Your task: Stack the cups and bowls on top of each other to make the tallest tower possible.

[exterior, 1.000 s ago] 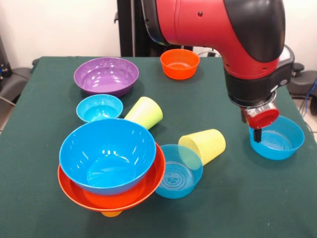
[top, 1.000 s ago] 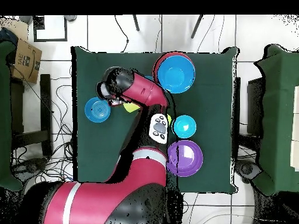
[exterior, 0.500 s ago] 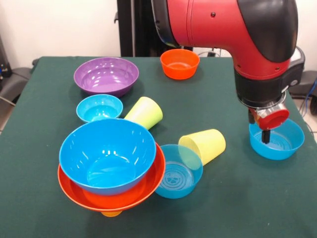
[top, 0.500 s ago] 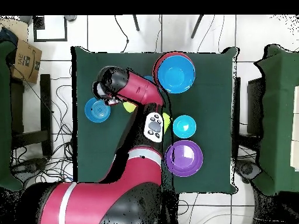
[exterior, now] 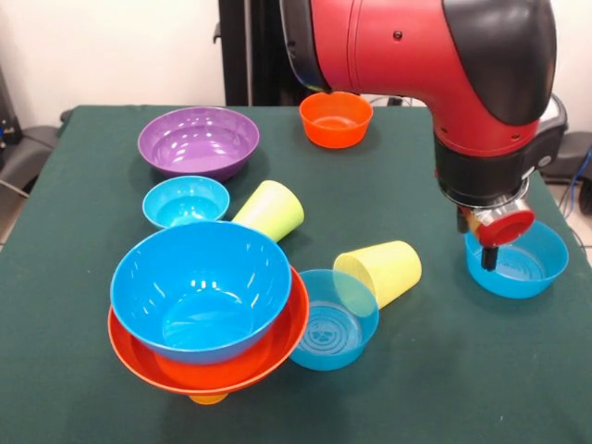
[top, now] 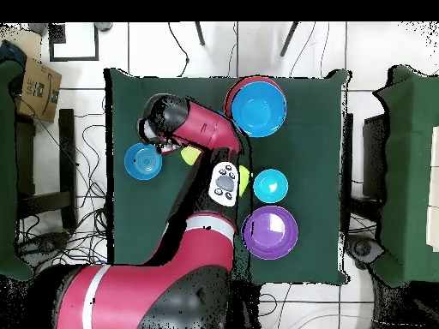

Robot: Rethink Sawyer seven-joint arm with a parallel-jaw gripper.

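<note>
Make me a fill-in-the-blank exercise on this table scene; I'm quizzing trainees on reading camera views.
1. The big blue bowl sits nested inside a wider ____ bowl.
2. The yellow cup lies on its ____.
3. The end effector hangs over a ____ bowl near the table's edge.
4. The purple bowl contains ____.

Missing words: orange; side; blue; nothing

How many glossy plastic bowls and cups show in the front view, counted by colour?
Blue plastic bowls: 4 (large, small, medium ringed, medium under the arm)
Orange plastic bowls: 2 (large, small)
Purple plastic bowl: 1
Lime green tumbler: 1
Pale yellow tumbler: 1
Orange cup: 1
Total: 10
</note>
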